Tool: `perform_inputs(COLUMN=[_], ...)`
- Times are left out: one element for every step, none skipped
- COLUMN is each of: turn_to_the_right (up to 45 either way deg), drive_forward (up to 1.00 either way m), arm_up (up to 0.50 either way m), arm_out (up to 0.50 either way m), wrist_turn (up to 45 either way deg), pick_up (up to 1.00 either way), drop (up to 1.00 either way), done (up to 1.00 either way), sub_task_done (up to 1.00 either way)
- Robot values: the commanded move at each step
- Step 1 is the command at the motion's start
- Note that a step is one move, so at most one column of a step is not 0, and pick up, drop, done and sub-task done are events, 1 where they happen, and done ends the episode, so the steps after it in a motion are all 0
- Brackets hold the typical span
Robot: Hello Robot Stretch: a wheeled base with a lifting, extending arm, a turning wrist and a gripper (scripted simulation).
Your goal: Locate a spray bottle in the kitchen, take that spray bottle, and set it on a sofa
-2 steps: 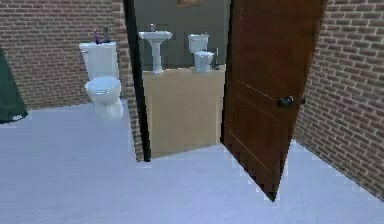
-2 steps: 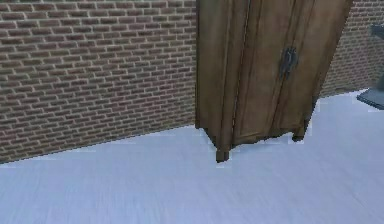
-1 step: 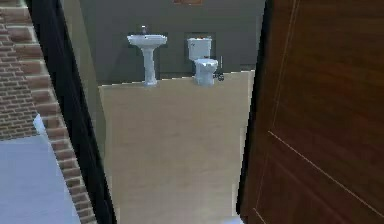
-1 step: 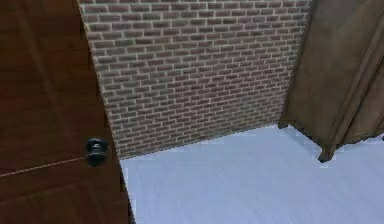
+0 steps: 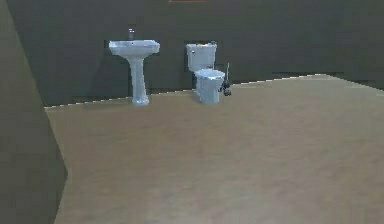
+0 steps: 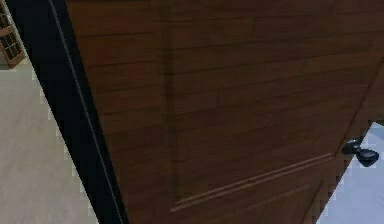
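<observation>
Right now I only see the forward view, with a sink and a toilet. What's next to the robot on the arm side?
Observer: A big brown wooden door stands very close there.
Operator: Does it have a handle?
Observer: Yes, a dark handle sticks out near the arm side view's right edge.
Operator: And on the left edge?
Observer: Pale floor runs alongside the door's dark edge.

Small dark thing (image 5: pixel 131 32) upright on sink (image 5: pixel 134 48); kind unclear
</observation>
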Motion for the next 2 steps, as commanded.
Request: perform_inputs(turn_to_the_right=[-6.0,0.0], drive_forward=[0.0,0.15], arm_up=[0.0,0.0], arm_out=[0.0,0.0], wrist_turn=[0.0,0.0], pick_up=[0.0,0.0], drop=[0.0,0.0], done=[0.0,0.0], sub_task_done=[0.0,0.0])
